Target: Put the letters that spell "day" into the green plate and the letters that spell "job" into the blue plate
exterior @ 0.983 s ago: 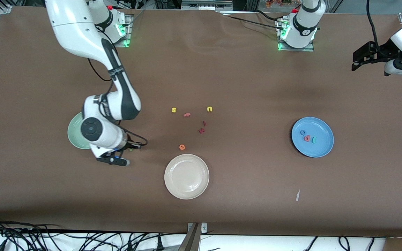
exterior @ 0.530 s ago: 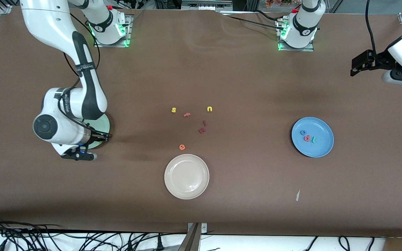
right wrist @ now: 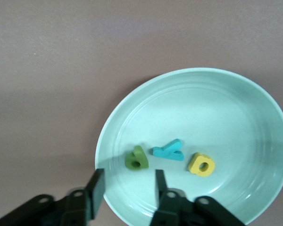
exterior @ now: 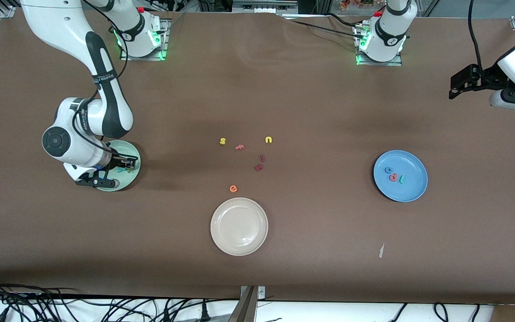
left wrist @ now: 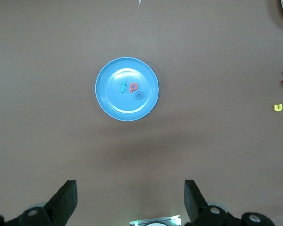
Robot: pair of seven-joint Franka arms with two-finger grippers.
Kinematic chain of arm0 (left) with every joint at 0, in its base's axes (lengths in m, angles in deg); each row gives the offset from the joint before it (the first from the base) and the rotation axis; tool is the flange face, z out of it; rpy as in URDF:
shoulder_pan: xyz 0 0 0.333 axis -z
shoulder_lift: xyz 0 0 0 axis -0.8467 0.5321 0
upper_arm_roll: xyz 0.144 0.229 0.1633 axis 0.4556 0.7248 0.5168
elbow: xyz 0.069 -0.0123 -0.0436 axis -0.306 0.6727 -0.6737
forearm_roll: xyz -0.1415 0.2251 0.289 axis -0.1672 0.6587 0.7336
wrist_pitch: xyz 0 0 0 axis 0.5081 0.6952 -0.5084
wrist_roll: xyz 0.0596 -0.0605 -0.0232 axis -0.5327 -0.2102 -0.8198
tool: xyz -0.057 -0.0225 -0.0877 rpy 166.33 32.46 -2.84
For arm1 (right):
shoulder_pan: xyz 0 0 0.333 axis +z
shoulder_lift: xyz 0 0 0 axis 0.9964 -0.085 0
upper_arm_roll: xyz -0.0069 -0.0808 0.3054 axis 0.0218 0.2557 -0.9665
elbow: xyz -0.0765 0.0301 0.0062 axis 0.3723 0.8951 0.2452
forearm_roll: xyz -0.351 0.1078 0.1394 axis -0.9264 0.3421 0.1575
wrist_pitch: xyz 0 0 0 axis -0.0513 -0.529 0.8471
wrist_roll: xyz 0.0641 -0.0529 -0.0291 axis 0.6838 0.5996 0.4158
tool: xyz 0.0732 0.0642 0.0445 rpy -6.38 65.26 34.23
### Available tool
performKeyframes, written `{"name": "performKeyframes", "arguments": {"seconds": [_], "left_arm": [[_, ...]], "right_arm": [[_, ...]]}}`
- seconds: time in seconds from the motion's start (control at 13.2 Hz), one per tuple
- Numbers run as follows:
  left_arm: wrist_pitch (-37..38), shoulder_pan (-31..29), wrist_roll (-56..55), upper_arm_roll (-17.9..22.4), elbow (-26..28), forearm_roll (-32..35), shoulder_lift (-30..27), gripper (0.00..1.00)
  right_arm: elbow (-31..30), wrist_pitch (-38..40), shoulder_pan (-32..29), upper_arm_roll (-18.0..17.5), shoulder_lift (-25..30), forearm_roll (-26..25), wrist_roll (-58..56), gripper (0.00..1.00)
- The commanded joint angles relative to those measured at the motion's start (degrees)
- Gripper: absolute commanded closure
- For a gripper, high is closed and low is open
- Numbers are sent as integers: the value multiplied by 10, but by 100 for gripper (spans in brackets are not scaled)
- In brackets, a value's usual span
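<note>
Legible characters are confined to the foam letters.

On the tabletop, loose: a yellow "s", a yellow "u", an orange "e". Three reddish letters among them cannot be read.

In the blue plate: a blue "o", a pink-red "d", a teal "j".

In the green plate: a dark green "d", a teal "y", a yellow "a".

Arm housing print is not legible.

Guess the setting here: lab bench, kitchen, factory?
Most likely a robotics lab bench. Two arms are bolted to a brown table edged with aluminium framing, loose cables hang along the edge nearest the front camera, and the only props are foam letters and plastic plates such as the blue plate.
</note>
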Motion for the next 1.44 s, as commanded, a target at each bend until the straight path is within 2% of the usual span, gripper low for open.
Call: {"name": "performKeyframes", "arguments": {"seconds": [0.0, 0.38, 0.68, 0.83, 0.91, 0.98, 1.06, 1.13, 1.36], "left_arm": [[10, 3, -1, 1, -18, -1, 8, 0], [11, 1, -1, 1, -18, -1, 8, 0], [11, 2, -1, 1, -18, -1, 8, 0], [10, 1, -1, 1, -18, -1, 8, 0], [10, 1, -1, 1, -18, -1, 8, 0], [10, 0, -1, 1, -18, -1, 8, 0], [10, 1, -1, 1, -18, -1, 8, 0], [11, 1, -1, 1, -18, -1, 8, 0], [10, 1, -1, 1, -18, -1, 8, 0]], "right_arm": [[-4, 27, -1, 0, 23, 13, -11, 0], [29, 67, -1, 3, 25, 14, -7, 0], [145, 248, -1, 14, 24, 14, 13, 0], [172, 293, -1, 13, 30, 12, 12, 0], [171, 299, -14, 1, 51, 12, 17, 0], [168, 299, -55, -37, 66, 11, 31, 0], [167, 298, -110, -96, 88, 4, 34, 0], [166, 300, -131, -118, 104, 0, 32, 0], [161, 319, -136, -120, 135, -69, 17, 0]]}}
